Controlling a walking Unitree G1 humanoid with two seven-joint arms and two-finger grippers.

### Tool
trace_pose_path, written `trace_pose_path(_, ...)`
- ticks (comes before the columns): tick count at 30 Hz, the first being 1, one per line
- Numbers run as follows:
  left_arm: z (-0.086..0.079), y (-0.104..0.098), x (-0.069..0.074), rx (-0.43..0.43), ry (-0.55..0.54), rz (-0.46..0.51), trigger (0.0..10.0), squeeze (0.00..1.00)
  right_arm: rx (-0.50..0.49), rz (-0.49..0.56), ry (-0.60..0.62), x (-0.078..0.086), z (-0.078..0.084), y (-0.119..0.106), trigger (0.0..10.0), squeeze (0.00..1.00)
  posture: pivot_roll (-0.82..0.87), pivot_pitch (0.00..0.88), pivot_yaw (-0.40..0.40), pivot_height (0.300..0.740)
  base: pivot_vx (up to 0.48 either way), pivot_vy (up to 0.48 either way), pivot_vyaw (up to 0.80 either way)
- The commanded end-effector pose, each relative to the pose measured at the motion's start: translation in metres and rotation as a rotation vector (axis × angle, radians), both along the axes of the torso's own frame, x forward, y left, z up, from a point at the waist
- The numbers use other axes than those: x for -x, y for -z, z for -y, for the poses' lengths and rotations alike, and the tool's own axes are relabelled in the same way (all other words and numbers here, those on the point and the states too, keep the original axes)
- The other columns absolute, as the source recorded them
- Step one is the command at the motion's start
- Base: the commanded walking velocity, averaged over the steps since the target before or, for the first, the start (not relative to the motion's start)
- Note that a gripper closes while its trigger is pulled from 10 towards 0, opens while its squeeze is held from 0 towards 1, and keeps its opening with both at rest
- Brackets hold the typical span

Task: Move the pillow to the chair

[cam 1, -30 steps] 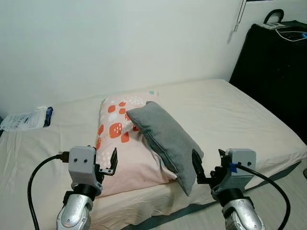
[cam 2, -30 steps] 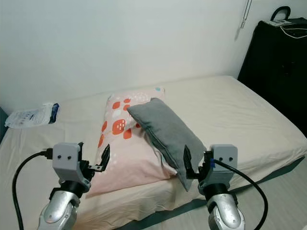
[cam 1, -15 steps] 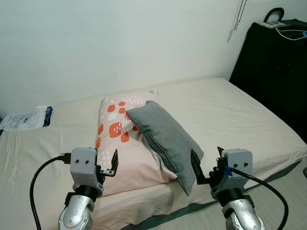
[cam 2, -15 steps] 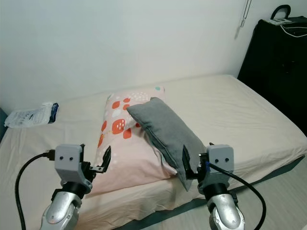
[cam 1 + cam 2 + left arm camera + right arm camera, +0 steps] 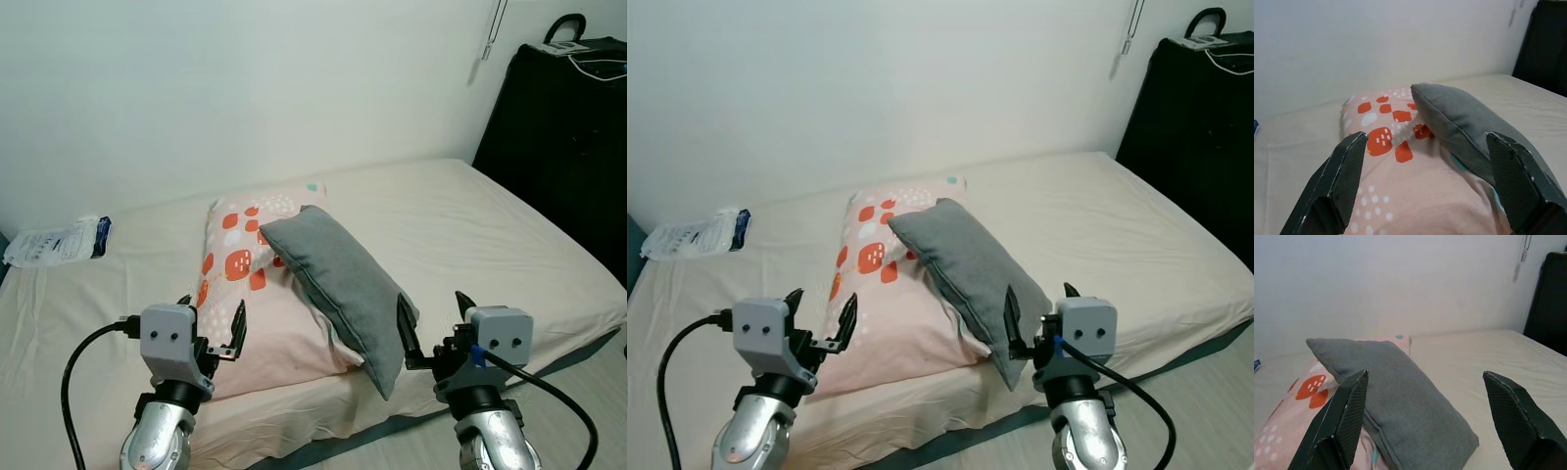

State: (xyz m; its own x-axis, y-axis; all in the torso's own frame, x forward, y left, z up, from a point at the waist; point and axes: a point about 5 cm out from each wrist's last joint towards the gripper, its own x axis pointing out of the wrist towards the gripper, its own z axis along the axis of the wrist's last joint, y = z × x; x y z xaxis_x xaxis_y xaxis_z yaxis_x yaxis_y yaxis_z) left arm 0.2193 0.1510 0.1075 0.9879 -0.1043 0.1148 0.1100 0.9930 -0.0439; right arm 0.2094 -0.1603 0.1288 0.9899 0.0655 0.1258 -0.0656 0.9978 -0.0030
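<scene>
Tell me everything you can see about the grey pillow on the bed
The grey pillow is a plump rectangle of plain, matte, woven-looking fabric with a seam line around its edge. It lies at a slant on top of the pink patterned pillow, one corner up toward the wall, its lower end hanging just over the near edge of the bed. The right gripper, fingers open, is close to that lower end; neither gripper holds it.
</scene>
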Motion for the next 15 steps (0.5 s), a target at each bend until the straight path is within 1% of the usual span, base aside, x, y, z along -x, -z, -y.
trace_pose_path(1,-0.0007,0.0026,-0.0001,-0.004,-0.002,-0.001,10.0,0.00,-0.008,-0.002,0.012,-0.0003,0.0026,0.0030,10.0,0.00,0.01,0.000,-0.004,0.740,0.000,0.000,0.00)
trace_pose_path(15,-0.0004,0.0029,0.0008,0.002,-0.005,0.006,10.0,0.00,-0.001,0.005,0.005,-0.0002,0.0017,0.0036,10.0,0.00,0.02,0.000,-0.008,0.740,0.000,0.000,0.00)
